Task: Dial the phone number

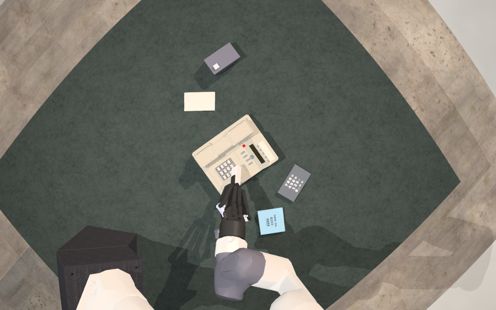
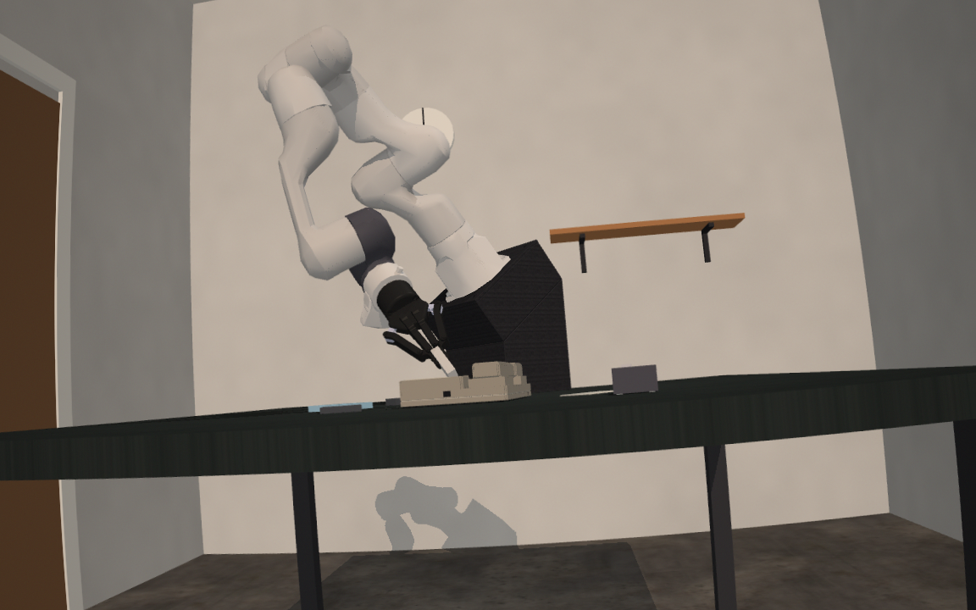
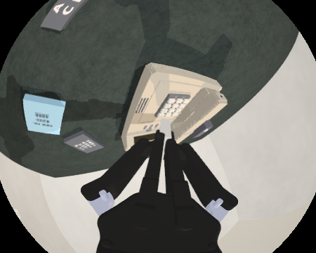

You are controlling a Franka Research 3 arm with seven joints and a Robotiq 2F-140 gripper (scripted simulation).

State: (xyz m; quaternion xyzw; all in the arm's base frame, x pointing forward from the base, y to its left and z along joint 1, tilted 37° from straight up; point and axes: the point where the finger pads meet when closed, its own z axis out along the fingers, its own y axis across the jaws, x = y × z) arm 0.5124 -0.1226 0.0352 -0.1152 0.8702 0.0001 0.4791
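Observation:
The beige desk phone lies on the dark mat, its handset in the cradle on the far left side. Its grey keypad is at the near corner. My gripper is shut on a white stick, which points down at the right edge of the keypad. In the wrist view the stick's tip sits at the near edge of the keypad. In the side view the gripper slants down onto the phone. The blue note with the number lies to the right of my wrist.
A dark grey calculator-like pad lies right of the phone. A cream card and a grey box lie farther back. The black robot pedestal stands at the near left. A grey card with letters shows in the wrist view.

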